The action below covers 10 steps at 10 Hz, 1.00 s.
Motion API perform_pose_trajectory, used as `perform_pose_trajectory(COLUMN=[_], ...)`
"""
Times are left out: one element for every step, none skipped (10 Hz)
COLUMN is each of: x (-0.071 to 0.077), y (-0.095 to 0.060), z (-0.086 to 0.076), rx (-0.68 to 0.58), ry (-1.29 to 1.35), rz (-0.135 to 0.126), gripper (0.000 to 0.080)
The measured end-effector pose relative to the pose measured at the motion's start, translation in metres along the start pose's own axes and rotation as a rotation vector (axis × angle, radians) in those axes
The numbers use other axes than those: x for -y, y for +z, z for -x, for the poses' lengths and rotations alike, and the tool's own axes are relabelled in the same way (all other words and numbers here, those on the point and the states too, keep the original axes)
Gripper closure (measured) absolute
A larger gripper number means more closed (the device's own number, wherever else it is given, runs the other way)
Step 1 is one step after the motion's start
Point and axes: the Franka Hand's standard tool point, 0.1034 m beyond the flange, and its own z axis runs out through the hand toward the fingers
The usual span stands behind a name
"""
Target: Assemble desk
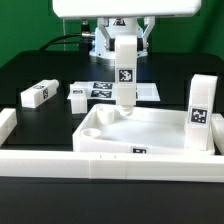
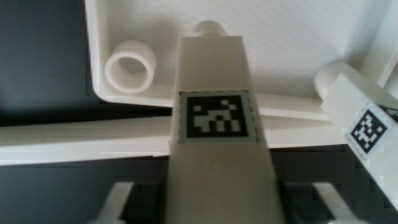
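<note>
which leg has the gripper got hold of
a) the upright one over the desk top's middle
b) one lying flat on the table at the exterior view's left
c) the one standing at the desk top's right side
a: the gripper is shut on the top of the upright leg, whose lower end points down into the desk top.

A black table (image 1: 170, 82) sits before a green backdrop (image 1: 22, 22), evenly lit.

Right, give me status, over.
Gripper shut on leg. Leg upright over desk top, beside corner socket, not in it. Socket unblocked.
</note>
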Motion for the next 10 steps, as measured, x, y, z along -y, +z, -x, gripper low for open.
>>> perform_pose_trajectory(x=[0.000,0.001,0.000,0.000,-0.001,-0.009,-0.019,-0.027,-0.035,-0.036], y=[0.000,0.001,0.001,0.001,0.001,0.000,0.003,0.003,0.001,0.000], z=[0.000,0.000,-0.002,-0.001,-0.004,-0.009,-0.009,-0.009,-0.014,-0.016], rx=[-0.002,-0.007,-0.029,-0.026,-0.053,-0.136,-0.169,-0.147,-0.146,-0.150], ry=[0.001,-0.001,-0.001,-0.001,-0.003,-0.025,-0.032,-0.049,-0.066,-0.071], rz=[0.000,0.001,0.005,0.004,0.009,0.027,0.042,0.044,0.049,0.050], gripper=[0.0509,0.0509,0.0509,0.0509,0.0509,0.0509,0.0509,0.0509,0.0509,0.0509])
